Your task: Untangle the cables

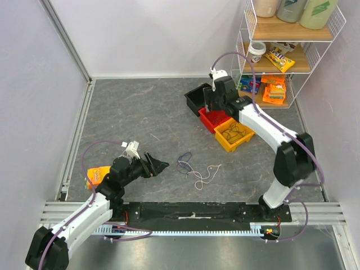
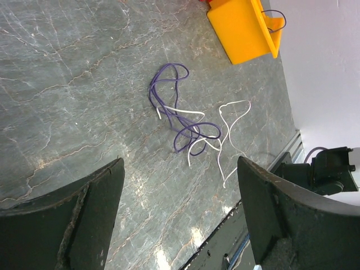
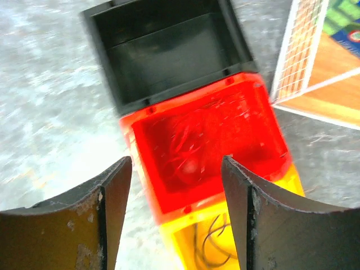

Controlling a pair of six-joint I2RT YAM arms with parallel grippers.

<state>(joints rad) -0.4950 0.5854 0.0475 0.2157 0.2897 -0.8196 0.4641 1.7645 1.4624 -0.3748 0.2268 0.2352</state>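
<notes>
Purple and white cables (image 2: 188, 126) lie loosely tangled on the bench (image 1: 140, 112), while the left end effector (image 2: 180, 163) and right end effector (image 3: 177, 163) both gape apart, empty.

Place: robotics lab cell | Seen: white enclosure panels (image 1: 152, 34), aluminium rail (image 1: 315, 211), left arm (image 1: 84, 216) and right arm (image 1: 264, 126) bolted on, wire shelf (image 1: 292, 32)

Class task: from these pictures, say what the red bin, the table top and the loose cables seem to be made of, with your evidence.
Red bin: likely glossy, opaque plastic; light reflects off its walls.
Table top: looks like grey stone or a stone-print laminate, veined with a slight sheen; cannot tell which.
Cables: thin wires, probably plastic-sheathed, smooth, lying in soft limp loops.
</notes>
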